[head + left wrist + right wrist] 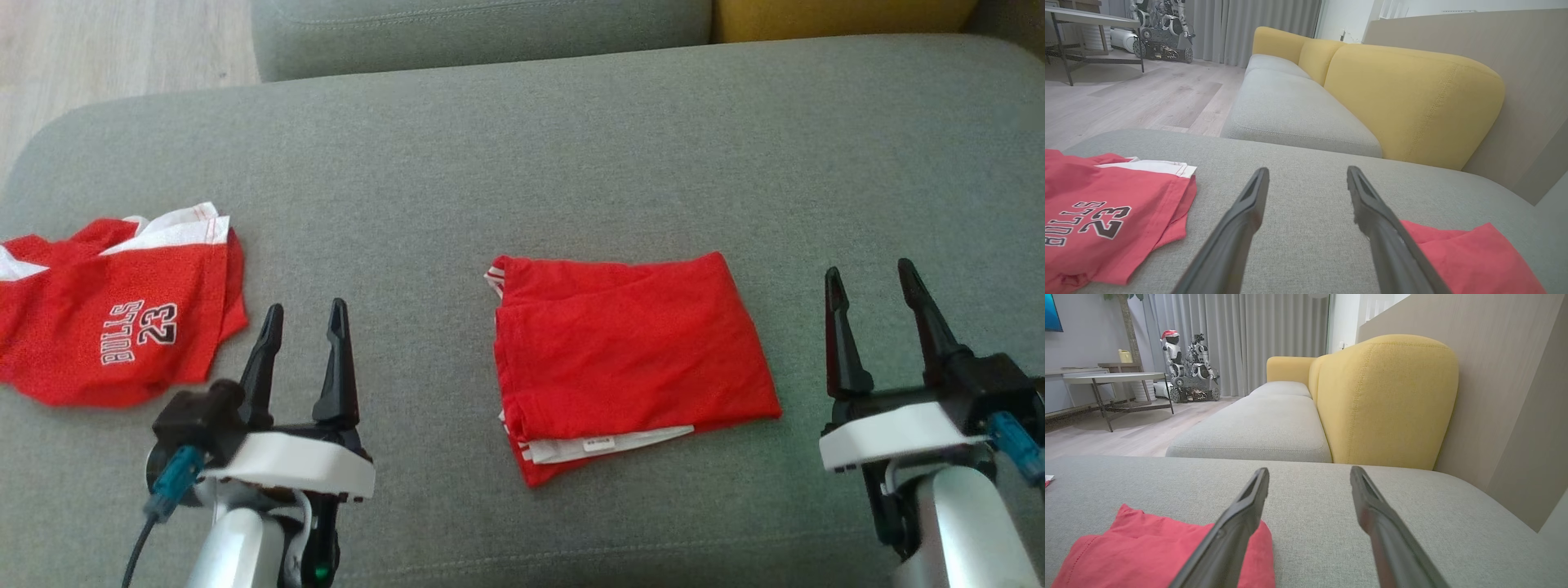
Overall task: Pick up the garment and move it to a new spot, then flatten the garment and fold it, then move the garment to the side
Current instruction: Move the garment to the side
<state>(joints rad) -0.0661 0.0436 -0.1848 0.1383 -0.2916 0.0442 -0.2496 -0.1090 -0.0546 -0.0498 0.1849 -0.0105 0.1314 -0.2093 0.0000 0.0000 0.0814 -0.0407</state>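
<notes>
Head view shows the folded red garment (633, 359) lying flat at the centre of the grey cushion (571, 163). My left gripper (306, 306) at 8 o'clock and my right gripper (869, 268) at 4 o'clock stand wide open, holding nothing. A crumpled red Bulls 23 garment (114, 327) lies at 9 o'clock.

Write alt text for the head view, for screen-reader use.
A folded red garment lies mid-cushion on a grey sofa seat, between the open left gripper and open right gripper, neither touching it. A crumpled red Bulls 23 garment sits at the left edge.
</notes>
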